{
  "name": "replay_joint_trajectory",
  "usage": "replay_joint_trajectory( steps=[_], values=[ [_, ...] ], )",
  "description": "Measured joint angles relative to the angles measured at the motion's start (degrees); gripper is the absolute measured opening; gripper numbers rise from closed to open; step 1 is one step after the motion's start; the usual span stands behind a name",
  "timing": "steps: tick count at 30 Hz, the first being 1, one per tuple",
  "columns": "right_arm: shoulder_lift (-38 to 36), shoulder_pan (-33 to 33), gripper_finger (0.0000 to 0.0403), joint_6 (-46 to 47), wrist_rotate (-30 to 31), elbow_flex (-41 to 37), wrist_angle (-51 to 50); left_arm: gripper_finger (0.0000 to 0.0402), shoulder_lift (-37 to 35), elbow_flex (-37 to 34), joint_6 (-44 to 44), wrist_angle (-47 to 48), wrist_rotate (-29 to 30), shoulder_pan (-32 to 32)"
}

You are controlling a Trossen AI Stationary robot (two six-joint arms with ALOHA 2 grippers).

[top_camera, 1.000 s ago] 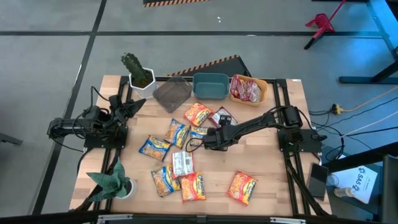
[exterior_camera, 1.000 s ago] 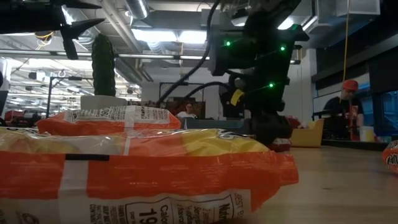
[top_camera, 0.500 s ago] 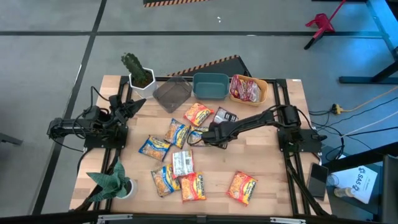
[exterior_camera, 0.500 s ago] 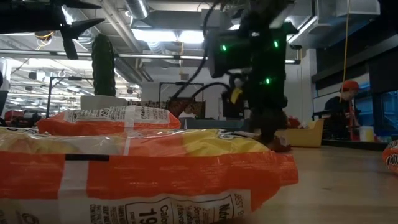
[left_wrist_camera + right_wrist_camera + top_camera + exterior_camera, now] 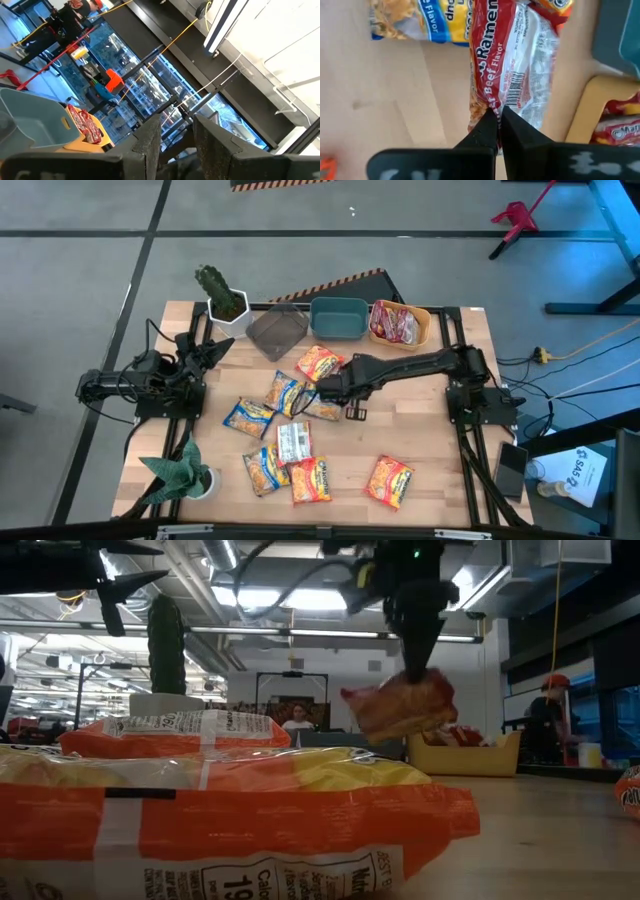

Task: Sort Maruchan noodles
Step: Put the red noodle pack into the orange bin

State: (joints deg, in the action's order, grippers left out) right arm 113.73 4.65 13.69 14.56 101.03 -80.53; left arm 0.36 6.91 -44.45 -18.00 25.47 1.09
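The red beef packet (image 5: 507,65) hung by one edge from the right gripper (image 5: 497,122), whose two dark fingers were pinched together on its crinkled seam. The right wrist view alone gave its lettering, barcode and red-and-white wrapper. The low view alone showed the same packet (image 5: 400,705) clear of the table, dangling tilted under the gripper (image 5: 415,665). From above it was mostly hidden under the right gripper (image 5: 335,388), which reached over the middle of the table (image 5: 430,450), just beside an orange packet (image 5: 318,363) and a blue-and-yellow packet (image 5: 284,392).

The other noodles lay flat on the wood in the high view: another blue-and-yellow packet (image 5: 248,417), a silver-white packet (image 5: 293,443), and orange ones toward the near edge (image 5: 312,479) (image 5: 389,480). The low view was filled by one near orange packet (image 5: 220,810), with another behind it (image 5: 175,733).

Along the far edge stood a grey bin (image 5: 277,331), a teal bin (image 5: 339,318) and a yellow bin (image 5: 400,325), the last already holding red packets (image 5: 394,326). A potted cactus (image 5: 222,295) stood at the far left corner, a leafy plant (image 5: 180,470) at the near left.

The left gripper (image 5: 212,352) waited by the left edge, lifted, fingers (image 5: 150,140) apart with nothing between them, as its wrist view showed against the room beyond the table.
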Motion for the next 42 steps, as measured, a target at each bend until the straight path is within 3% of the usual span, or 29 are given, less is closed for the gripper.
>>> replay_joint_trajectory(
  steps=[5, 12, 18, 27, 32, 36, 42],
  values=[
    [-6.7, -1.1, 0.0000, 4.1, -0.1, 0.0, -0.3, 0.0110, 0.0, 0.0, 0.0, 0.0, 0.0, 0.0],
    [-16.0, -4.5, 0.0000, 10.3, 8.1, -0.1, -9.5, 0.0110, 0.0, 0.0, 0.0, 0.1, 1.6, 0.0],
    [-26.0, -11.7, 0.0000, 11.6, 10.3, -8.2, -6.2, 0.0110, 0.0, 0.0, 0.0, 0.0, 2.4, 0.0],
    [-43.7, -26.3, 0.0000, 12.8, 6.6, -34.2, 17.4, 0.0110, 0.0, 0.0, 0.0, 0.0, 2.5, 0.0],
    [-49.3, -32.2, 0.0000, 16.9, 5.7, -46.9, 30.2, 0.0110, 0.0, 0.0, 0.0, 0.0, 3.2, 0.0],
    [-50.3, -35.6, 0.0000, 20.1, 5.2, -52.5, 38.4, 0.0110, 0.0, 0.0, 0.0, 0.0, 4.7, 0.0],
    [-50.3, -37.8, 0.0000, 22.3, 6.7, -53.5, 42.0, 0.0110, 0.0, 0.0, 0.0, 0.0, 5.5, 0.0]
  ],
)
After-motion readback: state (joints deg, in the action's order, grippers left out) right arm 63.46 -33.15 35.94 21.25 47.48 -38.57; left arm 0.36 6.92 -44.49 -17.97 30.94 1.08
